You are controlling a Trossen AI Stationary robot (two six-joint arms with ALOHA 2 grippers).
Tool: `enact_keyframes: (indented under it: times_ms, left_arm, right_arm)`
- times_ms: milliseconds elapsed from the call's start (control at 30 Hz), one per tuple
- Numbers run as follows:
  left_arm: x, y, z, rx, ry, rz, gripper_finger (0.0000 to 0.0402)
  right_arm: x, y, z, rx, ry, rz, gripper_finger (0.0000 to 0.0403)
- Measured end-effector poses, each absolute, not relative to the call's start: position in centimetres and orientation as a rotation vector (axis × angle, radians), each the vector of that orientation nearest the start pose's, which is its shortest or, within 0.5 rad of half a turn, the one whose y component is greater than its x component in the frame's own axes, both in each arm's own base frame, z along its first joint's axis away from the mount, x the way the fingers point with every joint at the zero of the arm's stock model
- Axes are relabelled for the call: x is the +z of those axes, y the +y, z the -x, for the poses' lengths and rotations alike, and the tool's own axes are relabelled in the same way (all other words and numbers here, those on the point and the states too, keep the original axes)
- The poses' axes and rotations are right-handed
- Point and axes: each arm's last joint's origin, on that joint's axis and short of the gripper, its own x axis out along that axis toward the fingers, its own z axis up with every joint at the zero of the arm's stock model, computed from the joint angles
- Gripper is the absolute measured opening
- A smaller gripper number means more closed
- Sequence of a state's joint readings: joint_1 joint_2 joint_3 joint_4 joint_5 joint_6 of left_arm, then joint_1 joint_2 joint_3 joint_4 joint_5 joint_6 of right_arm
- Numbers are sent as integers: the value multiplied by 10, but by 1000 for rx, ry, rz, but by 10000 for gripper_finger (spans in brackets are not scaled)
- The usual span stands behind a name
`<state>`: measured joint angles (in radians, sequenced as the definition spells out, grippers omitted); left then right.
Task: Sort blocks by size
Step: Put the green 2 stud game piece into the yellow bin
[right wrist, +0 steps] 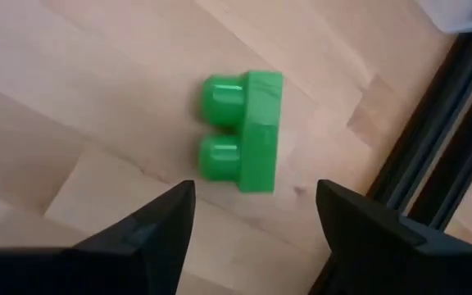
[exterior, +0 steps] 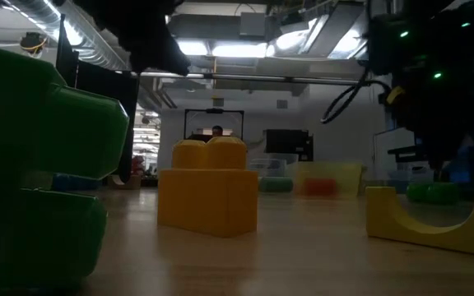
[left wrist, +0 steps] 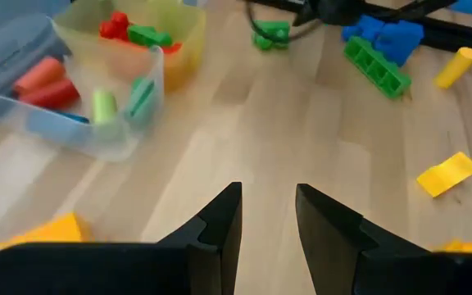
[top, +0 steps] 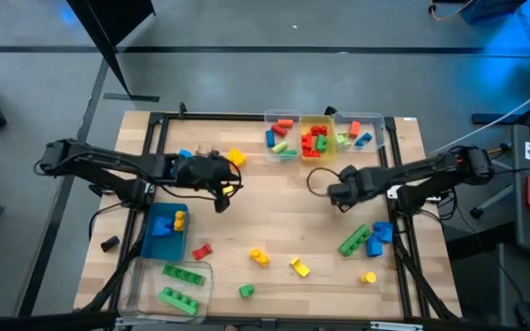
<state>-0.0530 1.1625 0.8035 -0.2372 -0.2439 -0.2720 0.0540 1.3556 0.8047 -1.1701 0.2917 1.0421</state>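
Note:
A small green two-stud brick [right wrist: 242, 131] lies on its side on the wood, just ahead of my right gripper [right wrist: 252, 192], which is open and hovers above it at the table's middle right [top: 337, 195]. The brick also shows in the left wrist view [left wrist: 270, 34]. My left gripper [left wrist: 267, 217] is open and empty over the table's middle left [top: 219, 188]. Loose blocks lie toward the near edge: a red one [top: 201, 250], three yellow ones [top: 260, 257] [top: 300, 268], a green bar [top: 354, 240] and blue bricks [top: 378, 235].
Three small bins stand at the far edge: clear [top: 282, 136], yellow [top: 317, 138], clear [top: 359, 133], each holding blocks. A blue bin [top: 164, 230] and a clear bin with green bars [top: 175, 285] sit near left. A black frame rail [right wrist: 441, 147] runs beside the green brick.

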Motion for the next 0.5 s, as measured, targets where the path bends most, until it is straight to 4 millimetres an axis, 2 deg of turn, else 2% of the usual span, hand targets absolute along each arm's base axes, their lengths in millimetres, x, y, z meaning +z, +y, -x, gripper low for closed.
enact_keyframes:
  times_ms: [233, 500]
  left_arm:
    - [243, -16, -240, 291, 582, 187, 102]
    - [243, -23, -240, 267, 556, 181, 102]
  right_arm:
    - [188, -26, -197, -890, 1420, -542, 257]
    - [183, -44, -192, -900, 1433, -595, 257]
